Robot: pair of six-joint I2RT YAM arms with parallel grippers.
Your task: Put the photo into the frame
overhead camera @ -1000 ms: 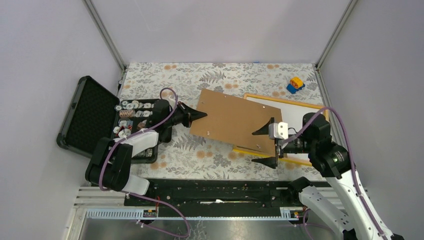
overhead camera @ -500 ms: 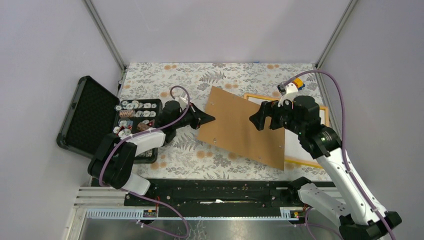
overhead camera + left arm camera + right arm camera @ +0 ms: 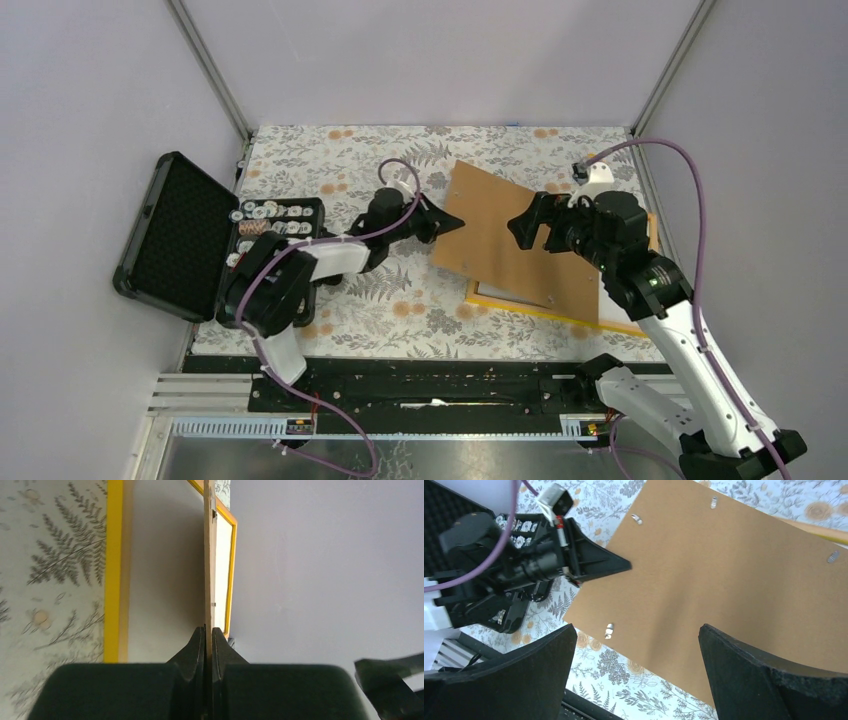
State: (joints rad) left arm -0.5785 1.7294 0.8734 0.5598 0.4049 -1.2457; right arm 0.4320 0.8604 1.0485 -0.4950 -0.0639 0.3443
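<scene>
The yellow-orange frame [image 3: 520, 307] lies flat at the right of the table. A white sheet [image 3: 613, 303] lies inside it, apparently the photo with its back up. In the left wrist view the yellow rim [image 3: 113, 570] and the white sheet [image 3: 222, 565] both show. A brown hardboard backing sheet [image 3: 510, 245] covers most of them. My left gripper [image 3: 455, 222] is shut on this board's left edge, seen edge-on [image 3: 209, 555] between its fingertips [image 3: 208, 630]. My right gripper [image 3: 530, 225] hovers open above the board [image 3: 724, 565], holding nothing [image 3: 636, 630].
An open black case [image 3: 165, 235] with a tray of small parts [image 3: 270, 215] stands at the left edge. A floral cloth [image 3: 400, 300] covers the table. Grey walls close in both sides and the back.
My left gripper has carried the brown board to the right, over the frame. My right arm has moved from the frame's front edge to above the board, still open.
</scene>
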